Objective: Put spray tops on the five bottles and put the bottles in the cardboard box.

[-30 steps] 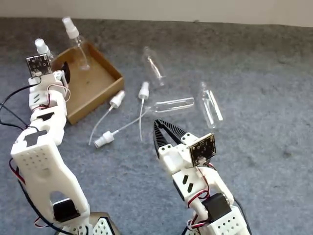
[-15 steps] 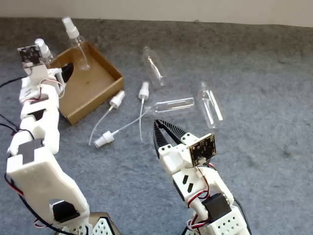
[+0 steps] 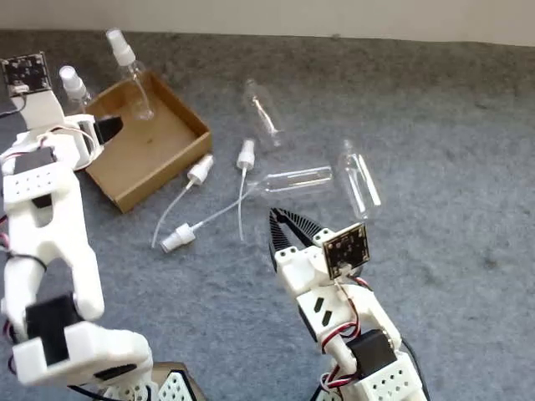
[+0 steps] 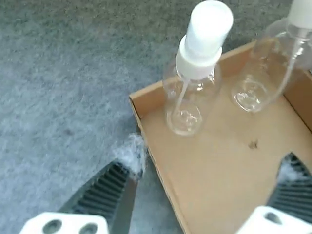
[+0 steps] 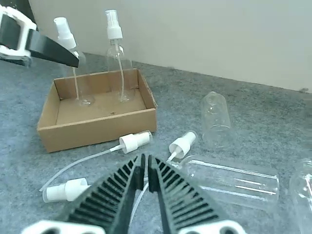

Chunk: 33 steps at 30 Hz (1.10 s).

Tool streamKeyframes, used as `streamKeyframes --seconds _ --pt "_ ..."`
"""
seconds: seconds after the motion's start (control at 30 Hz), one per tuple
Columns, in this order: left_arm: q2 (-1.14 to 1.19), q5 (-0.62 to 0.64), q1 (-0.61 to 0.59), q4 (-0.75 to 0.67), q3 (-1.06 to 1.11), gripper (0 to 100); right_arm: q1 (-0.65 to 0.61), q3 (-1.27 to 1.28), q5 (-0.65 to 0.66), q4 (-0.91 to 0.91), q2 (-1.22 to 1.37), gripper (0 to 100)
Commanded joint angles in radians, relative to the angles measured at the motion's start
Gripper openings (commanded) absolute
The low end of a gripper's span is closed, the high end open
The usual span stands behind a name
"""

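Grey carpet [image 3: 451, 109] covers the whole table. In the high view the cardboard box [image 3: 159, 142] lies toward 10 o'clock. Two bottles with spray tops stand upright along its far side: the corner bottle [image 3: 73, 83] at the box's 10 o'clock corner and the tall bottle [image 3: 134, 79] at its 12 o'clock.

The left gripper [image 3: 102, 129] hangs over the box's 9 o'clock wall, jaws spread wide and grasping nothing. One of its fingers [image 4: 114, 183] is over the carpet outside the wall, and the other is over the box floor.

Three uncapped bottles lie on their sides on the carpet. The far bottle [image 3: 263, 113] is near 12 o'clock, the middle bottle [image 3: 297, 178] is at the centre, and the outer bottle [image 3: 361, 182] is just at its 3 o'clock.

Three loose tops trail their dip tubes between box and bottles — the first top [image 3: 201, 170], the second top [image 3: 246, 154] beside it, and the third top [image 3: 178, 238] at their 7 o'clock.

The right gripper [image 5: 145, 168] sits toward 6 o'clock, pointing at the middle bottle. Its jaws are drawn nearly together with a slim gap, and they hold nothing.
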Motion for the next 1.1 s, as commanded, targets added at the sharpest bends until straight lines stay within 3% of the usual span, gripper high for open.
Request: streamKeyframes --seconds 0.0,0.2,0.47,0.63,0.87,1.07 --pt "-0.174 -0.006 -0.002 0.160 -0.007 38 0.021 0.177 -0.005 0.051 -0.012 1.5" --pt "-0.358 -0.006 0.036 0.399 -0.007 38 0.021 0.177 -0.005 0.074 -0.012 1.5" --pt "-0.595 -0.006 0.254 0.727 -0.019 38 0.053 0.177 -0.005 0.076 -0.012 1.5" --pt "-0.625 -0.003 0.372 0.816 -0.021 35 0.120 0.177 -0.003 0.074 -0.012 1.5" --pt "-0.625 -0.003 0.489 0.818 -0.008 14 0.213 0.177 -0.005 0.068 -0.013 1.5" --pt "-0.624 -0.002 0.572 0.825 0.012 5 0.334 0.177 -0.006 -0.001 -0.013 1.5"
